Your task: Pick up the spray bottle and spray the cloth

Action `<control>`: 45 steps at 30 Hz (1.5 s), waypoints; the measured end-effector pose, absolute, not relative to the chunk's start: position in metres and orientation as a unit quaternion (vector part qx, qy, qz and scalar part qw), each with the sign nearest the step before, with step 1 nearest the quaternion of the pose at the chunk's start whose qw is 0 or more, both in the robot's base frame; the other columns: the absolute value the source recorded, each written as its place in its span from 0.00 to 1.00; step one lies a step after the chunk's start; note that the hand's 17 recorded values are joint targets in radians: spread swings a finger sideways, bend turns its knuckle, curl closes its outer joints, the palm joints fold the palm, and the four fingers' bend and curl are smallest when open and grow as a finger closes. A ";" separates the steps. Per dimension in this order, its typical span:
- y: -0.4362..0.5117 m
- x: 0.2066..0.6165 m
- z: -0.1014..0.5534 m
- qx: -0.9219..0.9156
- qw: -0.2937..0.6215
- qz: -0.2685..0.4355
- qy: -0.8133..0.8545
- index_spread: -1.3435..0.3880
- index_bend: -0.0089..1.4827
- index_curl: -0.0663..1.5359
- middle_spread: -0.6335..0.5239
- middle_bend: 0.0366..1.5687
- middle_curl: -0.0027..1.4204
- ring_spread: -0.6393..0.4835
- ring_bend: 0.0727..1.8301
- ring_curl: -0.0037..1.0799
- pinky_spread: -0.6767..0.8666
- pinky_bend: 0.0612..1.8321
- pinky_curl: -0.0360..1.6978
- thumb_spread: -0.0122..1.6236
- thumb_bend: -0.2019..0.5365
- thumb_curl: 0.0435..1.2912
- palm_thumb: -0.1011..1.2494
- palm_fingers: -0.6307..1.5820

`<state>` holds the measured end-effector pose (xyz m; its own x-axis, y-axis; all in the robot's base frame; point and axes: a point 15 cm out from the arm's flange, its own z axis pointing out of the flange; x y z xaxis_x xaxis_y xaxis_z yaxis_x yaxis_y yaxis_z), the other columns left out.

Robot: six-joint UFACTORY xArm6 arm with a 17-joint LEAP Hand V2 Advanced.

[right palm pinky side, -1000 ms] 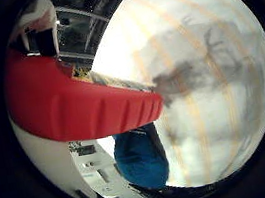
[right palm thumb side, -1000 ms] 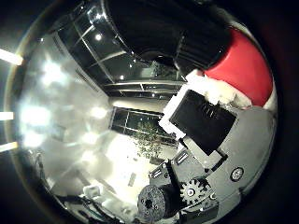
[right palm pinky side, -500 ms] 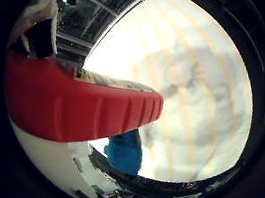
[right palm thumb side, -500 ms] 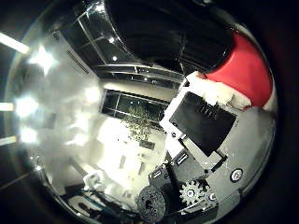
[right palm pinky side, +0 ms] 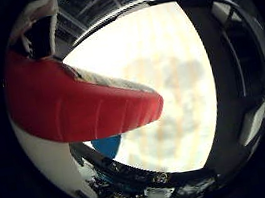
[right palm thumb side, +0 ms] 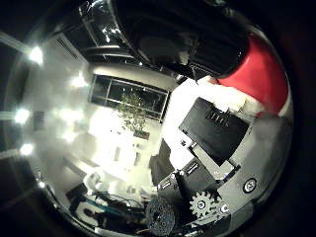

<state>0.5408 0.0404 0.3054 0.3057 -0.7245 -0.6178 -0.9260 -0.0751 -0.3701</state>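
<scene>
Hand's own (right palm pinky side: 74, 113) red finger close by palm, no spray bottle in grasp, table (right palm pinky side: 173, 97) beyond

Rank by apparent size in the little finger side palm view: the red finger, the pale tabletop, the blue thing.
1. Pale tabletop
2. Red finger, enlarged by sitting close to the palm, so nearly level with the tabletop
3. Blue thing, mostly hidden behind the red part

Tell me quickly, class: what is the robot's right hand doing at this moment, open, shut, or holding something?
Right hand: holding nothing; the red part close by the palm is its own finger.
</scene>
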 end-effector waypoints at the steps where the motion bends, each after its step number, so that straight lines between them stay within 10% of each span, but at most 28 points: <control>1: 0.044 0.541 0.310 -0.728 0.360 0.133 0.568 0.64 0.77 0.51 0.46 0.87 0.46 0.43 0.81 0.55 0.32 0.58 0.69 0.38 0.25 0.72 0.86 0.82; 45: 0.192 0.520 0.289 -0.933 -0.107 -0.074 0.336 0.64 0.77 0.52 0.45 0.87 0.47 0.43 0.81 0.55 0.31 0.55 0.73 0.35 0.25 0.75 0.84 0.82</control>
